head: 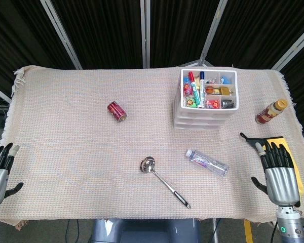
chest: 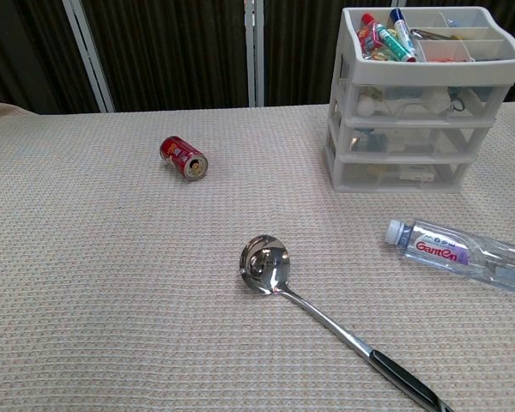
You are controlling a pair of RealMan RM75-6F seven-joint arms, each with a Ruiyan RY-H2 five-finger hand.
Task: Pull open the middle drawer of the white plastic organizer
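white organizer (chest: 421, 129), red can (chest: 183, 157), beige woven cloth (chest: 112, 283)

Chest view: organizer, can, ladle, bottle on woven cloth.
White organizer (chest: 421, 112) upper right, drawers closed, top tray w/ markers. Red can (chest: 183, 158) on its side, upper left-center. Ladle (chest: 326, 322) lower center, handle toward bottom right. Water bottle (chest: 463, 254) lying at right edge.
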